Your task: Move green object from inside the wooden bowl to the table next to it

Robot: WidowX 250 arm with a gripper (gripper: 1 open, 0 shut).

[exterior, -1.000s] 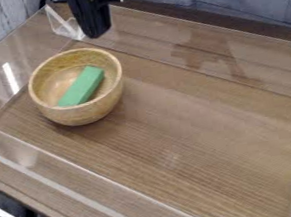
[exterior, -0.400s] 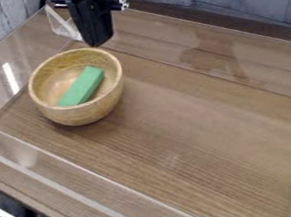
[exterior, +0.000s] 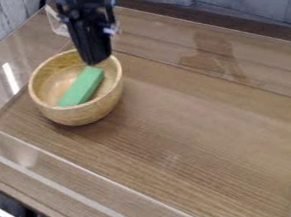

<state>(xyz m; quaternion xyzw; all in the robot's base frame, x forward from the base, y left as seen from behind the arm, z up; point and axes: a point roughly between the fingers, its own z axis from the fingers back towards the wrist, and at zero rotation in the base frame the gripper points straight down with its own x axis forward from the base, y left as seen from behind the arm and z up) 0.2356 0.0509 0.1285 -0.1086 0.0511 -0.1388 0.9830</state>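
Change since earlier: the gripper (exterior: 95,55) has been brought down and toward the near side, from above the back wall to just over the far rim of the wooden bowl (exterior: 54,112); the bowl and block have not been shifted.

Camera view, gripper: a dark body pointing steeply downward, its tip overlapping the bowl's far rim; the tip is blurred, so whether the jaws are spread or closed cannot be told, and nothing is seen held.

Camera view, green object (exterior: 82,86): lying inside the bowl's hollow, tilted, its upper end directly below the gripper tip; contact between them cannot be made out.

Camera view, wooden bowl: standing upright on the left part of the table (exterior: 204,123), near the left acrylic wall.

Camera view, surroundings: clear acrylic walls (exterior: 64,187) are set along the table's edges; a grey plank wall is seen behind; dark equipment is glimpsed at the lower left corner.

Camera view, obstructions: the bowl's thick rim surrounds the block on all sides.
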